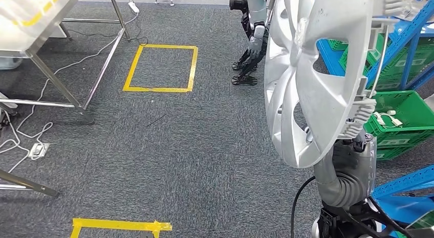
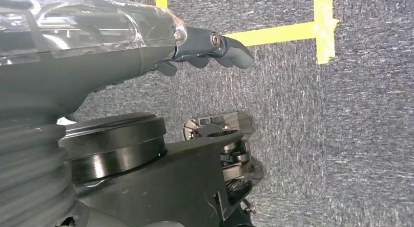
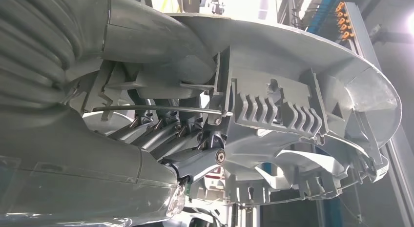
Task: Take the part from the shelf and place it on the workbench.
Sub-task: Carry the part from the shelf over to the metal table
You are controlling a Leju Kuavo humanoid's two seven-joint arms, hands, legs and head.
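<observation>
While my right robot hand (image 3: 195, 154) clamps the lower rim of the silver wheel cover (image 1: 312, 74), the cover stands on edge above that hand, its broad face turned toward my left. It is off the blue shelf (image 1: 404, 48), which stands just beside it on my right. The steel table (image 1: 30, 28) lies well apart, ahead and to my left across the carpet, so I judge the carry must swing leftward. My left robot hand (image 2: 210, 51) hangs over the floor, fingers loosely apart and holding nothing.
</observation>
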